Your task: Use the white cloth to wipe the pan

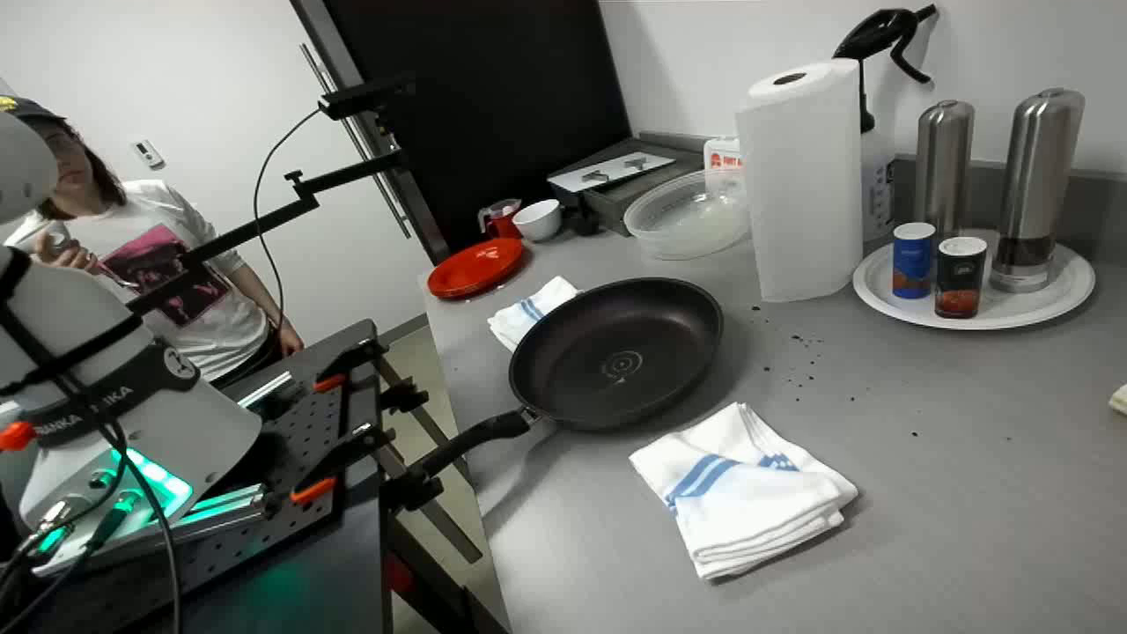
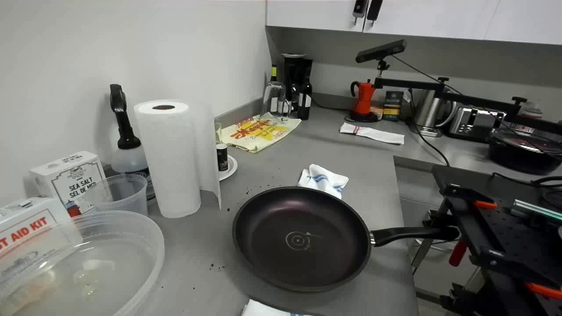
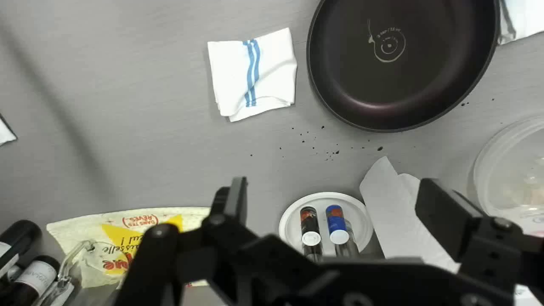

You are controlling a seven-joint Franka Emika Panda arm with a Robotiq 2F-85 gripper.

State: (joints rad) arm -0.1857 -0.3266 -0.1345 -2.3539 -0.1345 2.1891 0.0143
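White cloths [image 3: 255, 74], striped blue, are laid 1 on each side of the black pan [image 3: 429, 72], all farther up the wrist view than the wide-parted jaws of the gripper [image 3: 333, 196].

White and blue, black and red on a grey counter [image 1: 968, 528]

The pan [image 1: 616, 352] is black, its inside printed with pale rings. Blue stripes mark the white cloth [image 1: 748, 502] and a second white cloth [image 1: 528, 313]; red stripes mark a third white cloth [image 2: 373, 133]. The claw [image 3: 333, 208] is black. One plate is orange-red, the other white, the paper roll [image 1: 801, 189] plain white, the two mills [image 1: 1039, 185] silver, the blue shaker [image 1: 912, 264] and the black shaker [image 1: 960, 280] white-topped. A pale yellow bag [image 2: 261, 134] bears red lettering and a bright yellow shape.
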